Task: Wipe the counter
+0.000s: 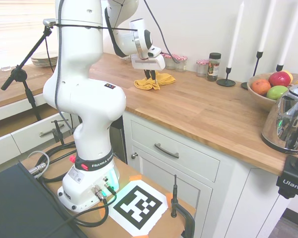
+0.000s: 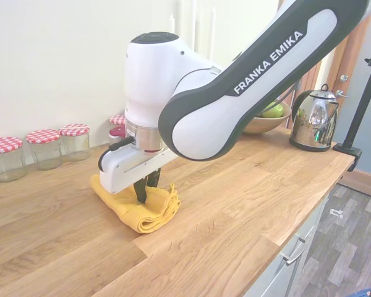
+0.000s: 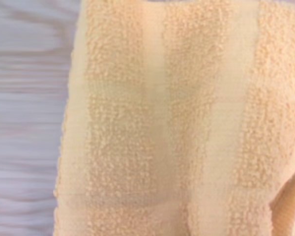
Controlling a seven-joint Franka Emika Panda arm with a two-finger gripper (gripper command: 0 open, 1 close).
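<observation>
1. I am reaching over the surface [image 1: 198, 106], a long brown wooden top on white cabinets [image 1: 181, 166].
2. My jaws are pointing straight down and are pinching the yellow cloth [image 2: 139, 207], which is lying folded and bunched on the surface.
3. The cloth is sitting toward the wall side of the surface, with bare wood all around it.
4. In the wrist view the cloth [image 3: 177, 123] is filling almost the whole picture, with stripes of rough and smooth weave, and a strip of wood is showing at one side.
5. Several jars [image 2: 46, 148] with red checked lids are standing in a row by the wall, near the cloth but apart from it.
6. A spice jar [image 1: 214, 66] with a dark lid and black holders with white candles [image 1: 236, 37] are standing further along the wall.
7. A fruit bowl [image 1: 260, 96] and a shiny kettle [image 1: 289, 119] are standing well apart from the cloth, at the far end of the surface.
8. A stack of plates [image 1: 44, 59] is resting on the wooden top [image 1: 10, 87] behind my arm.
</observation>
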